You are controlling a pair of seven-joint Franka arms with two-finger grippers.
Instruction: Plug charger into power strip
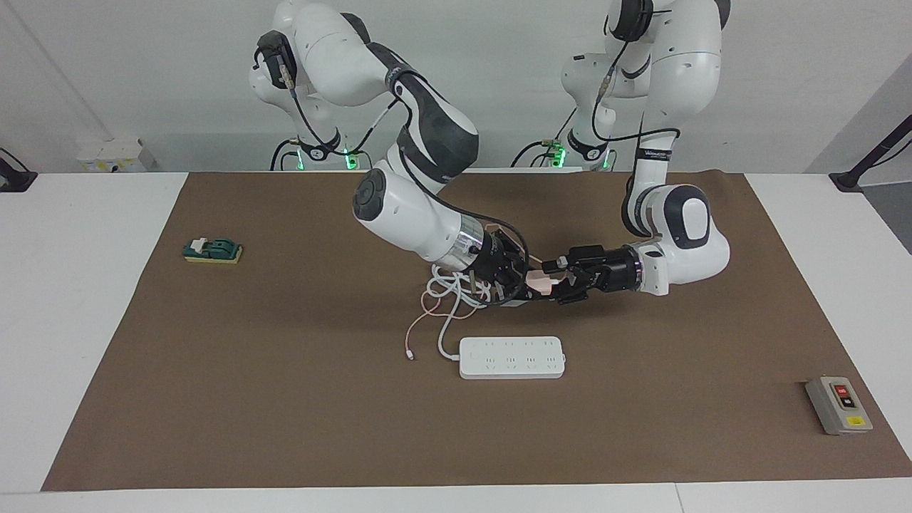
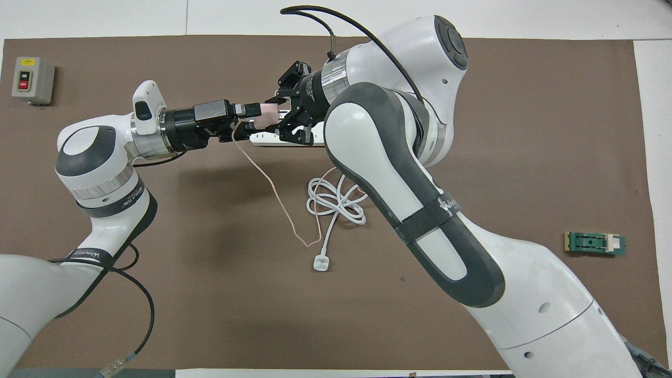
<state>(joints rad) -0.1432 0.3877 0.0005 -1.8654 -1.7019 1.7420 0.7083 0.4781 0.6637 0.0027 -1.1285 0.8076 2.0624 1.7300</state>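
Item: charger (image 1: pixel 539 283), pale-pink cube, held in the air between two grippers above the brown mat (image 1: pixel 285 399), at about 12 o'clock from the power strip (image 1: pixel 511 357) in the facing view. Right gripper (image 1: pixel 526 285): fingers clamped on the charger. Left gripper (image 1: pixel 563 278): fingers spread wide around the charger's other end; contact cannot be told. Thin pink cable (image 2: pixel 273 189) hangs from the charger to the mat, ending beside the coiled white cord (image 2: pixel 336 202). Power strip: flat on the mat, sockets up, unoccupied. White round-ended plug (image 2: pixel 320 263) lies at 6 o'clock of the coil in the overhead view. Grey button box (image 1: pixel 838 405): at the left arm's end of the table. Green block (image 1: pixel 212 250): at the right arm's end.
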